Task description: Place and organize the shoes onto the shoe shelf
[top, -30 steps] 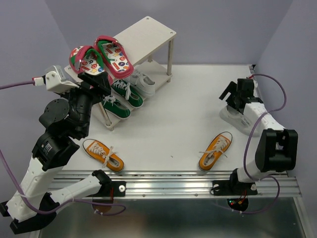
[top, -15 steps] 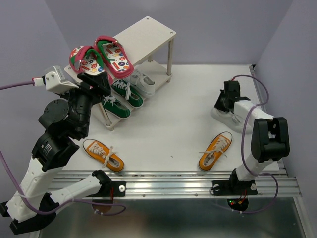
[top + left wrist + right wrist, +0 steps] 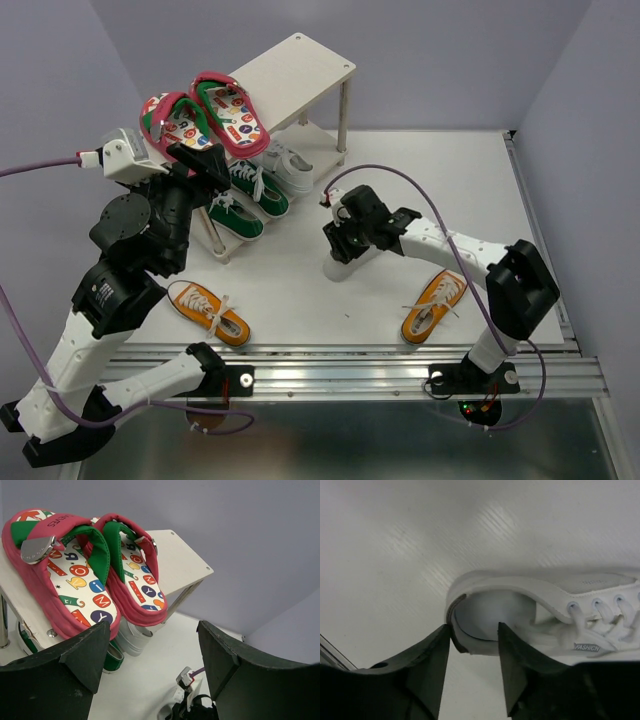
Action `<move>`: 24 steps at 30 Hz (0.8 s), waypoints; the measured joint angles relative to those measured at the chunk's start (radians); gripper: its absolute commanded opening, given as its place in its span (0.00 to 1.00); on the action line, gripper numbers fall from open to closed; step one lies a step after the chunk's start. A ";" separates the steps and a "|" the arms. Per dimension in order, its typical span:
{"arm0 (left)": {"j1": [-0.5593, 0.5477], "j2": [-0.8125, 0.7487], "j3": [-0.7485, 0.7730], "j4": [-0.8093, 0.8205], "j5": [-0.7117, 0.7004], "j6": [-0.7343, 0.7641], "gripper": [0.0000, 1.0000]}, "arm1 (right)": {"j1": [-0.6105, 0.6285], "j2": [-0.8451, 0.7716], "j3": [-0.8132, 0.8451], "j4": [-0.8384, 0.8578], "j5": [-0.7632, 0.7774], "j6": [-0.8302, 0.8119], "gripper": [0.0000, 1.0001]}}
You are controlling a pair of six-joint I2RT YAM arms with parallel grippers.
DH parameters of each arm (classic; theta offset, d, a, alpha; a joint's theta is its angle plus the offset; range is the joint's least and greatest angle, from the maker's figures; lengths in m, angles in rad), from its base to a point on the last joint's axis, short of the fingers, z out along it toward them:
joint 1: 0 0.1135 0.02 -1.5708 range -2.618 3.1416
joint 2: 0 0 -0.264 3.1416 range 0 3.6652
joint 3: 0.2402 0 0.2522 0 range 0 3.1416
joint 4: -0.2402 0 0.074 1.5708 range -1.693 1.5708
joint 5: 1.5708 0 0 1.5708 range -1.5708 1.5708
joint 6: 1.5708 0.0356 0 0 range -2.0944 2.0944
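Note:
My right gripper point(image 3: 343, 248) is opening at the heel of a white sneaker point(image 3: 337, 268) at the table's middle, right of the cream shoe shelf point(image 3: 300, 70). In the right wrist view the fingers point(image 3: 427, 665) stand apart at the sneaker's heel wall point(image 3: 470, 642), one inside and one outside. Whether its sole touches the table I cannot tell. My left gripper point(image 3: 195, 165) is open and empty, just in front of the pink-red flip-flops point(image 3: 205, 115) on the top board. The lower tier holds two green sneakers point(image 3: 245, 200) and the other white sneaker point(image 3: 288, 165). The left wrist view shows the flip-flops point(image 3: 85, 575) close ahead.
One orange sneaker point(image 3: 208, 312) lies near the front left, by my left arm. The other orange sneaker point(image 3: 436, 303) lies at the front right. The right half of the shelf's top board point(image 3: 180, 565) is bare. The purple cable point(image 3: 400, 180) loops over my right arm.
My right arm has swung from the table's right edge to the middle, carrying the white sneaker toward the shelf. My left arm has shifted slightly up and right.

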 measured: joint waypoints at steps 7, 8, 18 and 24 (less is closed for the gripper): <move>0.000 0.000 0.000 0.000 0.000 0.000 0.82 | -0.025 -0.027 -0.024 -0.077 0.111 0.047 0.82; 0.000 0.000 0.000 0.000 0.000 0.000 0.82 | -0.025 -0.038 -0.032 -0.082 0.126 0.058 0.82; 0.000 -0.008 -0.005 0.006 0.000 0.001 0.82 | -0.034 -0.216 -0.150 -0.078 0.305 0.354 0.80; 0.000 -0.023 -0.008 0.007 0.001 0.000 0.82 | -0.034 -0.215 -0.275 0.037 0.299 0.620 0.77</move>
